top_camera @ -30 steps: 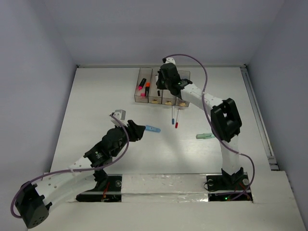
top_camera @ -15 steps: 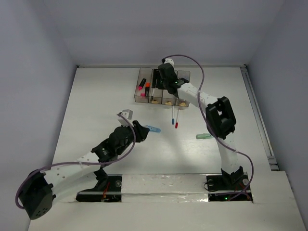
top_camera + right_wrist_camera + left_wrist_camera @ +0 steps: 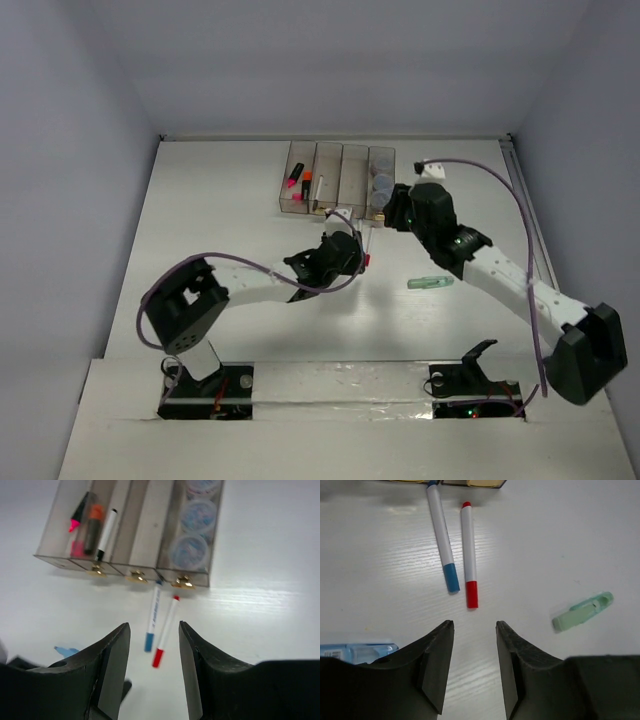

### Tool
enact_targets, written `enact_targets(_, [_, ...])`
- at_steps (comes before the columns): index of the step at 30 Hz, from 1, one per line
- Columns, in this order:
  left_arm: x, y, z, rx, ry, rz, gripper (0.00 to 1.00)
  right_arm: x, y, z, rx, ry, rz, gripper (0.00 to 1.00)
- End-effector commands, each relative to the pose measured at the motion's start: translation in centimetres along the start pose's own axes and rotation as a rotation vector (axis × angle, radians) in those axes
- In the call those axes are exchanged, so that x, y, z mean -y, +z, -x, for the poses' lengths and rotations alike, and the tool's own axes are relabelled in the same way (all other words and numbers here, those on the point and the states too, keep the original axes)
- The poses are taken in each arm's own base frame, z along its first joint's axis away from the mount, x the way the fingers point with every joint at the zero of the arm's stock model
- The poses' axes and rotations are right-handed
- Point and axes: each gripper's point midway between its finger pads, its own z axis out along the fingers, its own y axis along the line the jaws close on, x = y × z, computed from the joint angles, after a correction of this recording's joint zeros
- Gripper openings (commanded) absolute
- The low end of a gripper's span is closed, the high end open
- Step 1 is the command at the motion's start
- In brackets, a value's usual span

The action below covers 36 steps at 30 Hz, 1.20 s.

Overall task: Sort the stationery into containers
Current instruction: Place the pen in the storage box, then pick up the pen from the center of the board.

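Before the bins (image 3: 144,532), two white pens (image 3: 440,535), left gripper (image 3: 473,630) and right gripper (image 3: 153,630) nearby, parted, empty.

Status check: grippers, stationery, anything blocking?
Both open, empty: left gripper just short of blue pen and red pen, right gripper facing bins. Both pens, green marker, blue marker loose on table. Nothing between left gripper and pens.

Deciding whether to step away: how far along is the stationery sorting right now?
Done: the pink highlighter, orange highlighter and three pots sit in the bins. In hand: nothing; both the left gripper and right gripper have open, empty jaws. Left: the blue-capped pen and red-capped pen lying just before the bins, the green marker and the light blue marker, all on the table.
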Motion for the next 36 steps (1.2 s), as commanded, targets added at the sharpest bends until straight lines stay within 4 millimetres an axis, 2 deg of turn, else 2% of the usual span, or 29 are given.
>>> enact_targets(1, [0.2, 2.5, 1.8, 0.049, 0.030, 0.088, 0.38, 3.7, -2.2, -1.7, -0.003, 0.012, -0.091, 0.50])
enact_targets(2, [0.1, 3.1, 1.6, 0.042, 0.039, 0.105, 0.39, 3.9, -2.9, -1.9, -0.002, 0.017, -0.085, 0.50])
enact_targets(3, [-0.8, 4.2, 0.4, 0.016, 0.063, 0.152, 0.39, 3.8, -4.0, -1.5, 0.015, 0.027, -0.061, 0.50])
enact_targets(4, [-0.1, 4.8, 1.1, 0.029, 0.060, 0.152, 0.39, 4.3, -4.2, -2.7, -0.010, 0.021, -0.062, 0.50])
enact_targets(6, [-0.4, 5.7, 0.6, 0.020, 0.074, 0.176, 0.39, 4.3, -5.1, -3.2, -0.011, 0.026, -0.039, 0.50])
enact_targets(8, [-0.1, 6.3, 1.4, 0.041, 0.077, 0.197, 0.39, 4.9, -5.4, -4.8, -0.043, 0.023, -0.040, 0.50])
enact_targets(9, [-0.7, 6.6, 1.1, 0.035, 0.092, 0.225, 0.39, 4.8, -5.7, -5.2, -0.049, 0.030, -0.023, 0.50])
enact_targets(10, [-0.2, 7.0, 1.6, 0.042, 0.095, 0.222, 0.39, 4.7, -5.8, -5.5, -0.055, 0.036, -0.012, 0.50])
enact_targets(11, [-0.5, 7.6, 1.0, 0.027, 0.112, 0.240, 0.39, 4.7, -5.9, -6.7, -0.079, 0.043, 0.001, 0.50])
enact_targets(12, [-1.2, 7.9, 0.9, 0.018, 0.119, 0.266, 0.39, 4.8, -5.9, -7.1, -0.084, 0.049, 0.007, 0.50])
enact_targets(16, [-1.3, 9.2, 1.0, 0.013, 0.123, 0.283, 0.39, 4.8, -6.3, -8.3, -0.099, 0.063, 0.028, 0.50])
enact_targets(19, [-2.2, 9.9, 1.2, 0.007, 0.117, 0.311, 0.38, 4.8, -6.6, -9.2, -0.117, 0.066, 0.046, 0.50])
enact_targets(21, [-3.0, 10.1, 1.1, 0.006, 0.107, 0.335, 0.36, 4.7, -6.8, -9.1, -0.109, 0.070, 0.061, 0.50])
enact_targets(29, [-3.2, 10.1, 2.2, 0.046, 0.063, 0.317, 0.34, 4.6, -7.0, -9.5, -0.122, 0.065, 0.073, 0.50])
enact_targets(34, [-3.9, 11.3, 1.3, 0.010, 0.063, 0.307, 0.31, 4.2, -6.9, -9.7, -0.129, 0.066, 0.092, 0.50])
enact_targets(36, [-3.9, 11.9, 0.7, -0.017, 0.077, 0.311, 0.28, 4.2, -6.8, -9.9, -0.136, 0.067, 0.092, 0.50])
